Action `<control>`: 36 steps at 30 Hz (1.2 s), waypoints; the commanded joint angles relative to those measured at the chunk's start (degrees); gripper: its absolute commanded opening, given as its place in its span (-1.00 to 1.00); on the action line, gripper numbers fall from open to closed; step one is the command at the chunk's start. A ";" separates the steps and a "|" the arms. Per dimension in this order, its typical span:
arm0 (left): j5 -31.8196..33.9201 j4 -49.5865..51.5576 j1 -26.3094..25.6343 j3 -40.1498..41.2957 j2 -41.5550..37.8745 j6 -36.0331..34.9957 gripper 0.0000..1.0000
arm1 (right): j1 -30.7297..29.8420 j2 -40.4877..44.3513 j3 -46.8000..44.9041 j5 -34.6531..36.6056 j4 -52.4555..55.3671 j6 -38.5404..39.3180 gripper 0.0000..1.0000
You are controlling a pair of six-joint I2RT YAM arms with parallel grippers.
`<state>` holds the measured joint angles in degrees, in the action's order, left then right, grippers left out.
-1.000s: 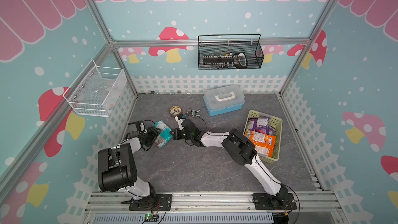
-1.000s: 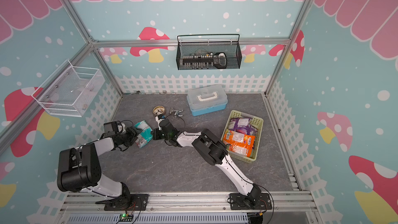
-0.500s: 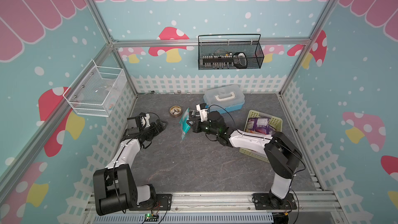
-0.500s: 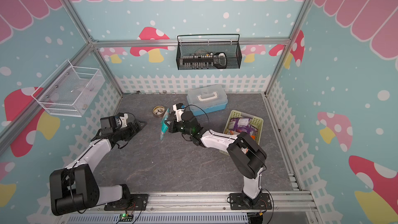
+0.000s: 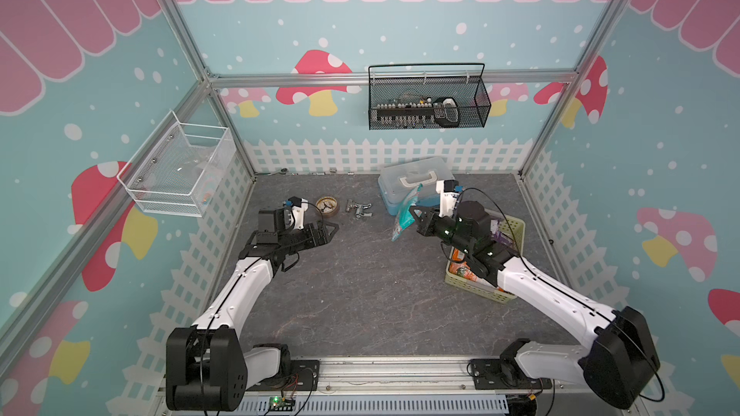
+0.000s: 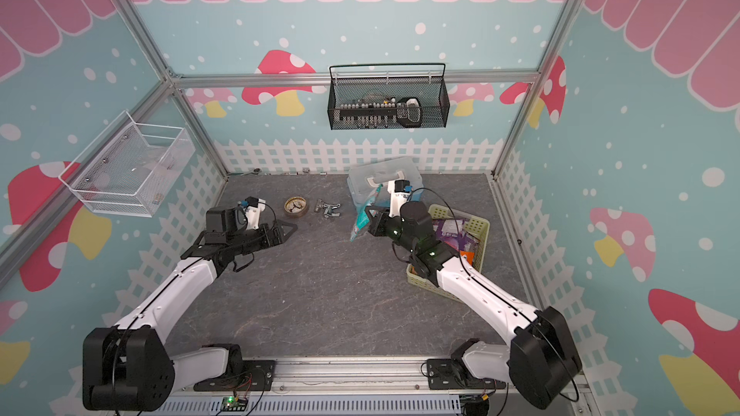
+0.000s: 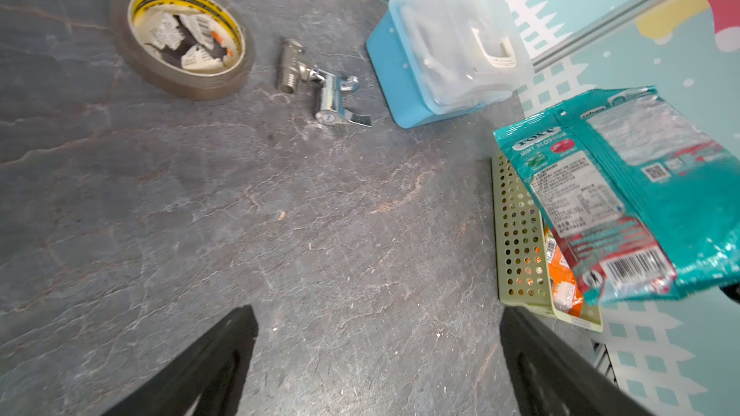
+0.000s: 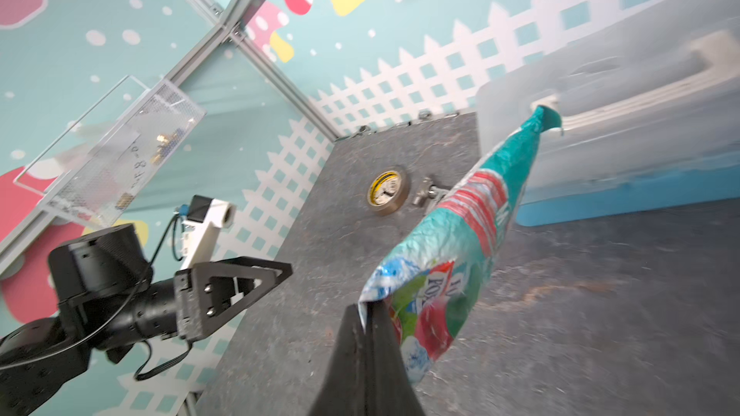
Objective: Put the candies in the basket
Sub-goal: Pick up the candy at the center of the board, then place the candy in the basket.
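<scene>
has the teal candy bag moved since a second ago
Yes. The teal candy bag lay left of the tape roll; now it hangs from the right gripper, right of the roll, by the blue box.

1. In both top views the right arm (image 5: 532, 282) covers most of the basket (image 5: 476, 289); the candies (image 5: 460, 272) inside show only in slivers.
2. The teal bag (image 7: 640, 202) runs off the left wrist picture's edge.
3. The storage box (image 8: 640, 114) is blurred in the right wrist view.
4. What the black wire basket (image 5: 428, 102) holds is too small to tell.
5. The small bits (image 5: 332, 171) along the far edge of the tabletop (image 5: 360, 294) are too small to name.
</scene>
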<state>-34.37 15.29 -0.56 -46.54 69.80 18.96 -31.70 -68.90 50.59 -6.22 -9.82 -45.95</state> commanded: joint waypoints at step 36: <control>-1.49 0.07 -1.28 0.84 -3.89 -6.66 0.98 | 43.76 19.51 -26.27 -8.47 8.41 -2.45 -0.85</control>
<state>-34.79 15.40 -1.58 -46.37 66.15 13.23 10.28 -50.43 25.74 -18.17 -3.77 -48.90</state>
